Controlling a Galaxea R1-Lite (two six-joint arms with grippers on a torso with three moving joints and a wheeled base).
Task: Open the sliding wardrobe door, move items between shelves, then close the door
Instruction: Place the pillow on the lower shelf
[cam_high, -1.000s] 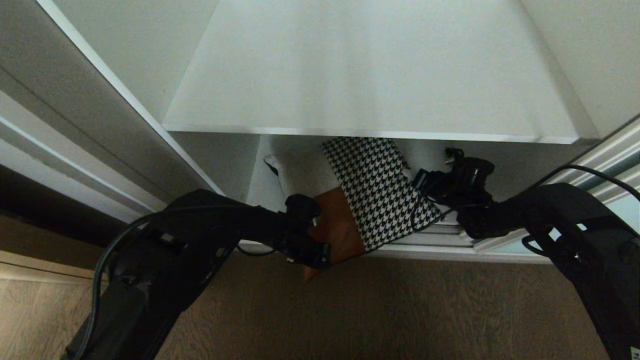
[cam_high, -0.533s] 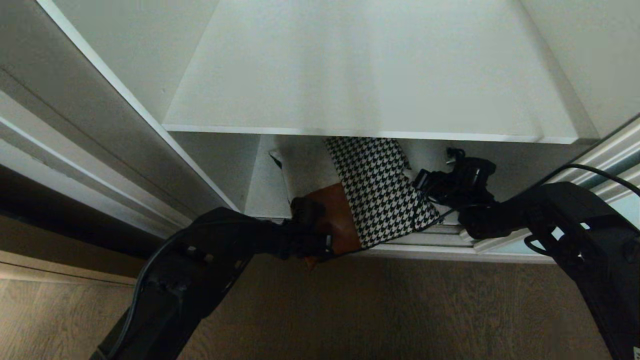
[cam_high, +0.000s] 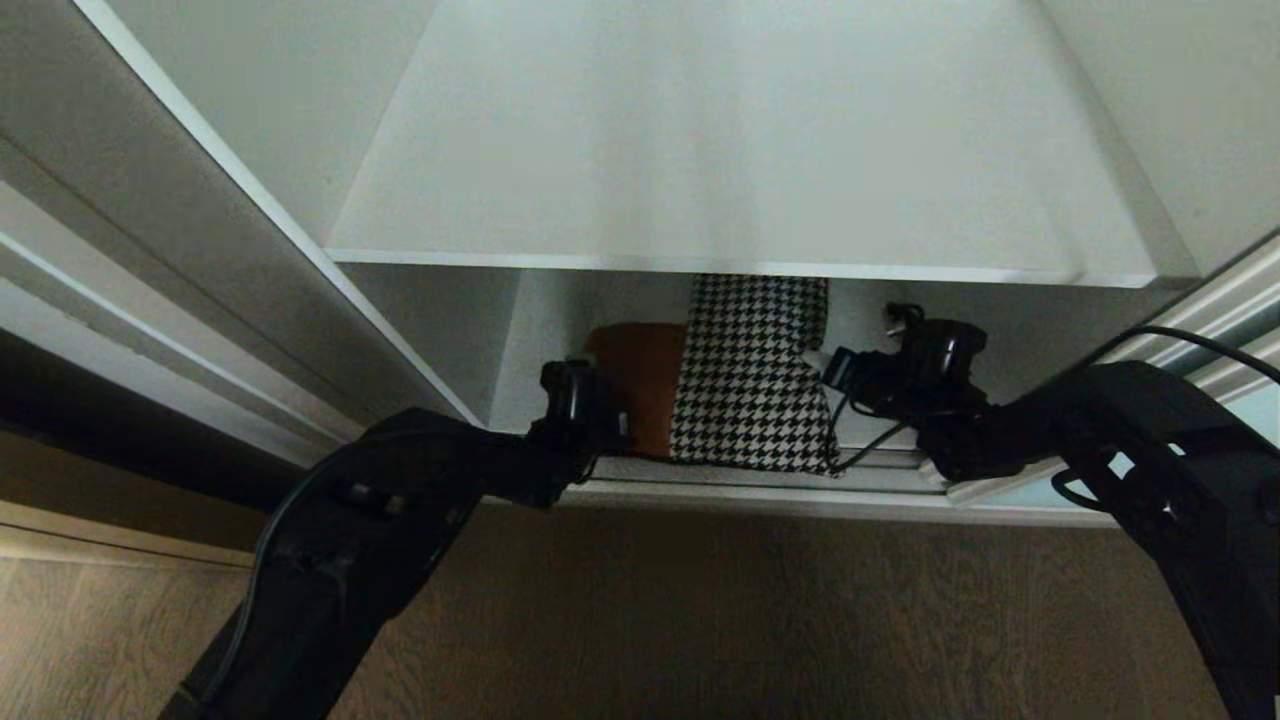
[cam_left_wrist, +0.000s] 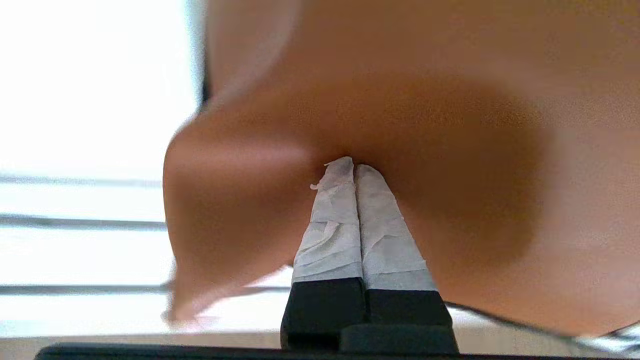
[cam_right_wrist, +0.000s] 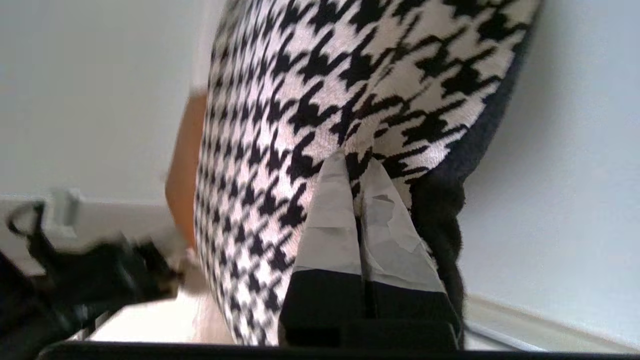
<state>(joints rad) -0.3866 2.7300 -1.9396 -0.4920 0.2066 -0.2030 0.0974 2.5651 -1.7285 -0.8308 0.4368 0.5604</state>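
The patchwork cushion sat in the lower compartment of the wardrobe, under the front edge of the upper white shelf (cam_high: 740, 150). Its long axis ran from the front lip of the compartment back toward the rear wall, with the far end hidden beneath the shelf. A black-and-white houndstooth piece (cam_right_wrist: 320, 100) formed the right part and a rust-orange piece (cam_left_wrist: 400, 125) the left, the two lying side by side and touching.

The left end effector (cam_left_wrist: 354, 167) was pinched tight on the rust-orange cloth, its taped fingertips (cam_left_wrist: 330, 220) pressed together with fabric puckered around them. The right end effector (cam_right_wrist: 356, 165) was clamped partway along the right edge of the houndstooth piece, beside its dark edging.

Whether the cushion rested on the compartment floor or hung slightly lifted could not be told from the head view. Silver sliding tracks (cam_high: 870, 480) ran along the front edge, just before the cushion. Brown wood-grain floor (cam_high: 700, 620) lay in front.
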